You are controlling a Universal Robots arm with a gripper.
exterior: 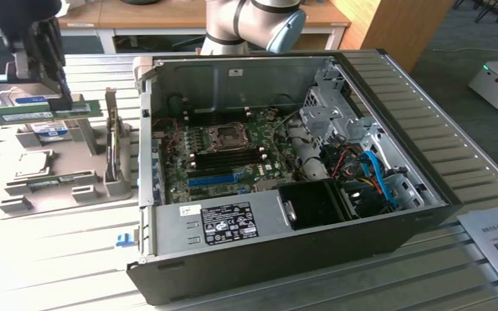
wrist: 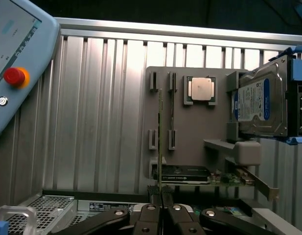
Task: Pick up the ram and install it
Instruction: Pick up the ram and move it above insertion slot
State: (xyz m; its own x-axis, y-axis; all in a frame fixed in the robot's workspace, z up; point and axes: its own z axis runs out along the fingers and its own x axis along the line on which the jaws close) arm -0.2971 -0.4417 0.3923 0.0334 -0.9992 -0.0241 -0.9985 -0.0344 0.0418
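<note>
Exterior view, upper left: jaws clamped on thin green circuit-board ram stick [exterior: 41, 111], clear above grey parts tray [exterior: 63, 193].

Exterior view high, angled down over computer case [exterior: 171, 227], wrist view past jaws onto shared parts tray [exterior: 117, 188] [wrist: 199, 127]

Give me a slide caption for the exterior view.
The gripper, shut on the ram, holds it over the grey parts tray beside the open computer case.
</note>
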